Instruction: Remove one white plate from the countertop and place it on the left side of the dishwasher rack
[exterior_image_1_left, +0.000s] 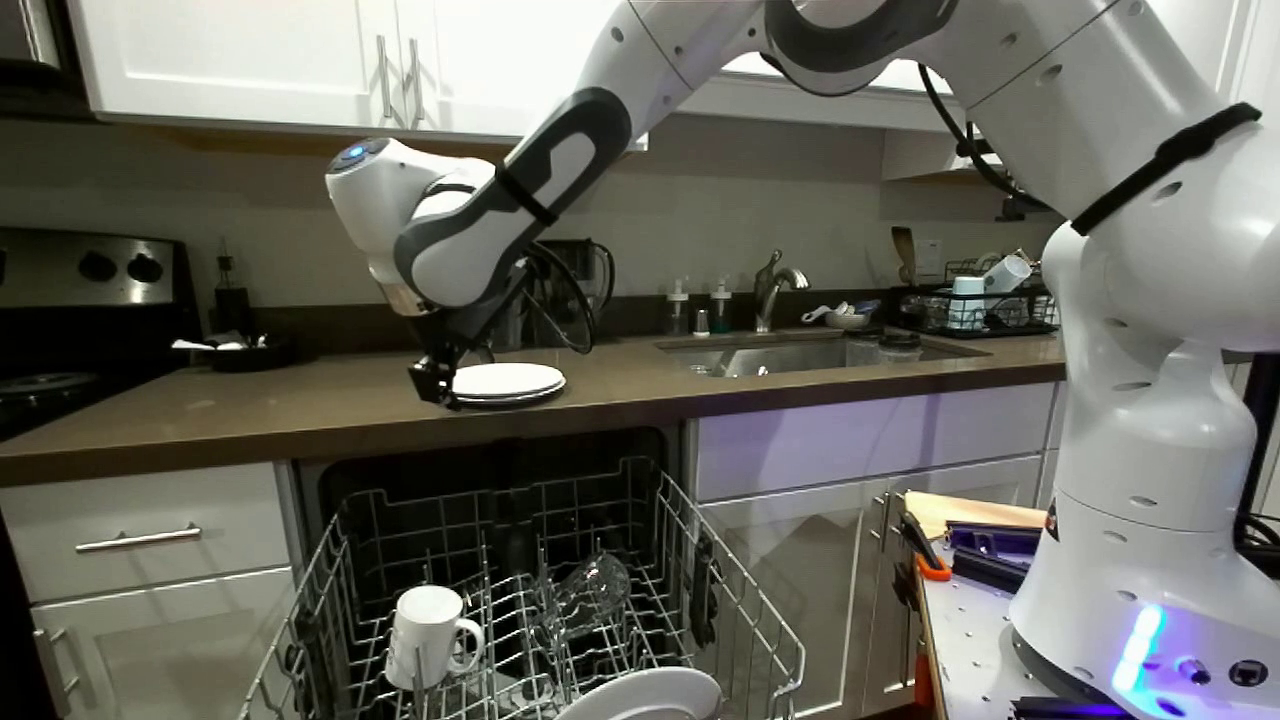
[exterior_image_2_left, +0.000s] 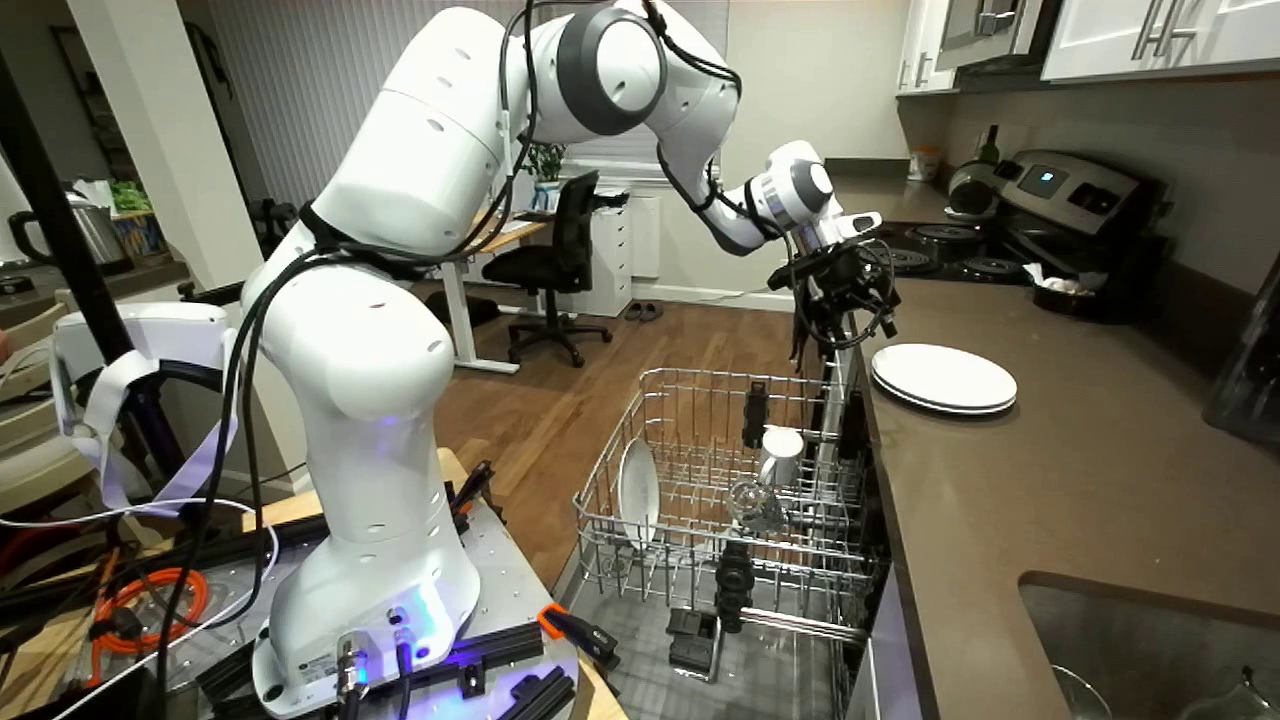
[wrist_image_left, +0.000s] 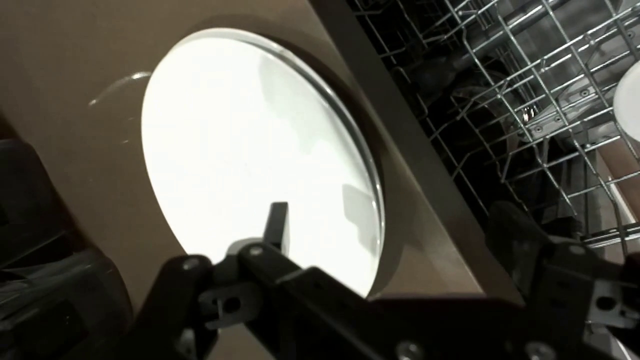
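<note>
- Two fingers (wrist_image_left: 275, 225) of the gripper (wrist_image_left: 392, 222) are held wide apart, nothing gripped; in the wrist view one is seen over the white plate (wrist_image_left: 240, 140), the other beyond the front edge of the countertop (exterior_image_2_left: 1080, 500). Contact cannot be told.
- The plate is seen lying flat, close to that front edge; a second rim (wrist_image_left: 225, 33) is glimpsed beneath, so a stack is likely.
- Only the upper rim should be caught: the gripper is best tilted, the outer finger slid under, and the jaws eased together before any lift.
- Below the front edge, the dishwasher rack (exterior_image_1_left: 740, 573) is found loaded with a mug (exterior_image_1_left: 425, 635), a clear glass (exterior_image_1_left: 595, 590) and another plate (exterior_image_1_left: 650, 695); its left side should be aimed for.
</note>
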